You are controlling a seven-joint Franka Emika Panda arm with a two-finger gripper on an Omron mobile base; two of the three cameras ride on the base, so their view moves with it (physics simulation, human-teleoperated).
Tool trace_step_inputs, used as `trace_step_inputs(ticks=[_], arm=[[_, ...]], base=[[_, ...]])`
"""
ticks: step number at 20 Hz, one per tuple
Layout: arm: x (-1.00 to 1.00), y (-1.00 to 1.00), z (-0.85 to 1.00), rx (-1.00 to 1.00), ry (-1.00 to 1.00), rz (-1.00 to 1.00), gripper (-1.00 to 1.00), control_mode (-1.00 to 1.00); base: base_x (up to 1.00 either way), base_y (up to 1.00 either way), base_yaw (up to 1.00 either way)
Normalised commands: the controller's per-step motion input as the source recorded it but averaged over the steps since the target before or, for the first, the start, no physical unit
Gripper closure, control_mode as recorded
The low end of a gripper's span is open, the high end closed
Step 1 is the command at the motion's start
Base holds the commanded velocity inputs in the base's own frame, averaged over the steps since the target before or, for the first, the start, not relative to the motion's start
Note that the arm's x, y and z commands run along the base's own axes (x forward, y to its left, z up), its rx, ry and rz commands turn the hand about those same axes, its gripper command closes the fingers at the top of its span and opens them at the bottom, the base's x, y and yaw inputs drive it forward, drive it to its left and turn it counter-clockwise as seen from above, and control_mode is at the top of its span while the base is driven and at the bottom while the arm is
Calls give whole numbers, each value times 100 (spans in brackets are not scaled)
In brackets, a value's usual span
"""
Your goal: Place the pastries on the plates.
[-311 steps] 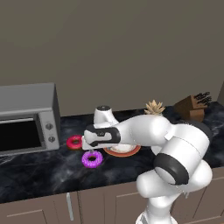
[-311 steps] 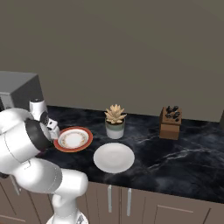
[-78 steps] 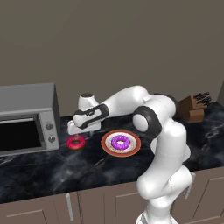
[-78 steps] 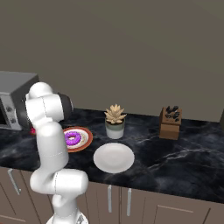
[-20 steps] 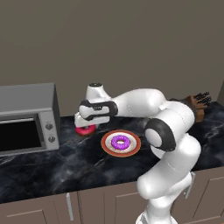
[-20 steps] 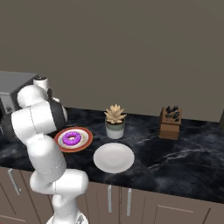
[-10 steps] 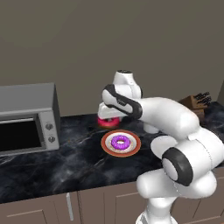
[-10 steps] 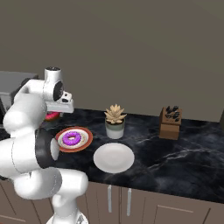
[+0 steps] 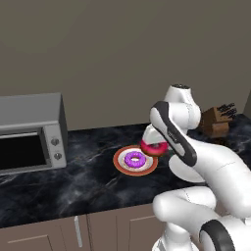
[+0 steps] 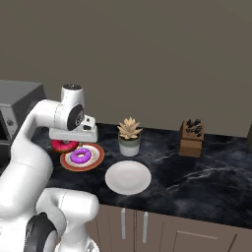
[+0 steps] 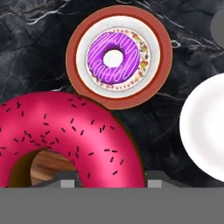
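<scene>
The gripper (image 10: 65,142) is closed on the pink donut (image 11: 65,140), carried above the counter (image 10: 197,172) beside the rimmed plate (image 11: 164,48); that plate holds the purple donut (image 11: 113,57); the white plate (image 10: 128,178), nearer the front edge, awaits it.

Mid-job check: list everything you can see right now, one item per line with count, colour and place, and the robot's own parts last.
purple donut: one, purple frosting, lying on the patterned plate.
patterned plate: one, white centre with orange-brown rim, on the counter.
red-pink donut: one, red-pink with dark sprinkles, held above the counter beside the patterned plate.
white plate: one, plain white, bare, on the counter in front of the plant.
potted plant: one, pale leaves in a grey-white pot, behind the white plate.
knife block: one, brown, far right of the counter.
microwave: one, grey, left end of the counter.
counter: one, black marble.
end effector: one, white, shut on the red-pink donut.
</scene>
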Motion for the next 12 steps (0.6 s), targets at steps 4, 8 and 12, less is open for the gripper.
trace_step_inputs(ticks=[4, 8, 12], arm=[[-39, -99, 1, 0, 0, 0, 100, -100], [-3, -100, 0, 0, 0, 0, 100, -100], [0, -100, -1, 0, 0, 0, 100, -100]], base=[[0, 0, 0], [0, 0, 0], [0, 0, 0]])
